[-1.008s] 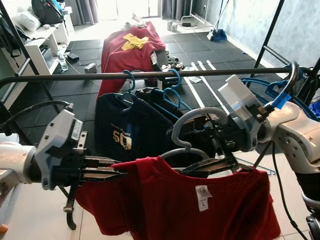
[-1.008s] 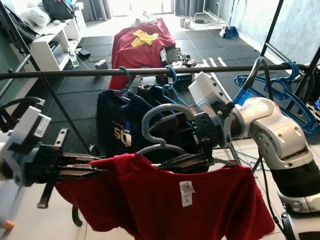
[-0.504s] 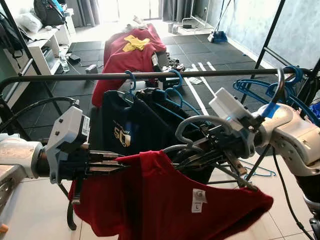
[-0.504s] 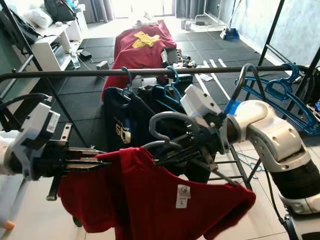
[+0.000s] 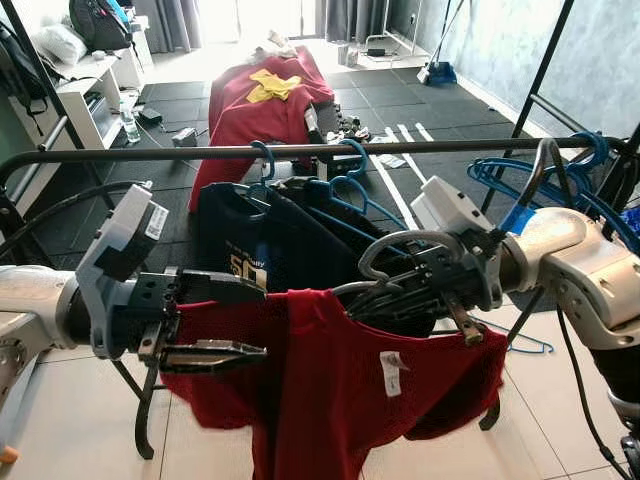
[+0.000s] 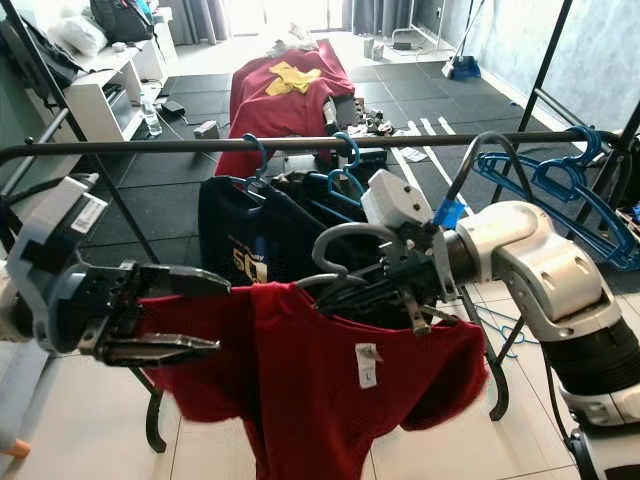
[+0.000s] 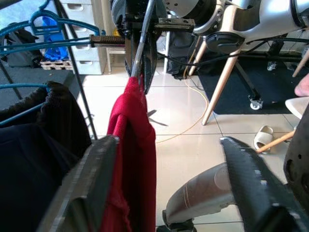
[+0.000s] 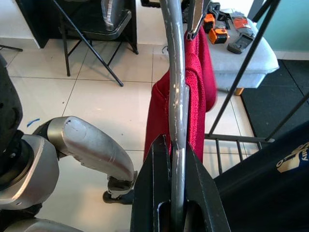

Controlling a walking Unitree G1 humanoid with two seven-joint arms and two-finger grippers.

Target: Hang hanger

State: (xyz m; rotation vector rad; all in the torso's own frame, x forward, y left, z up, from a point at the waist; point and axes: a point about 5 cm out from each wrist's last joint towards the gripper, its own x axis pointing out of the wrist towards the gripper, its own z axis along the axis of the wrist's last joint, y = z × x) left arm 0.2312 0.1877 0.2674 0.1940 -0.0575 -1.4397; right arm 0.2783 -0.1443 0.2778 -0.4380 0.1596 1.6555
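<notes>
We see a grey metal hanger (image 8: 176,96) with a dull, scuffed finish carrying a soft matt red cloth shirt (image 5: 340,390) with a white paper-like label (image 5: 390,366). The rail (image 5: 300,151) looks like dark, smooth metal. Blue hangers (image 5: 345,190) look like glossy plastic. The navy shirt (image 5: 260,245) is matt cloth. The floor (image 7: 188,125) is glossy pale tile.

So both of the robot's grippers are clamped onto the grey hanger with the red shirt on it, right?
Not quite. The right gripper is clamped on the grey hanger carrying the red shirt, but the left gripper is open, its fingers spread at the shirt's shoulder. The left wrist view shows the wide gap.
</notes>
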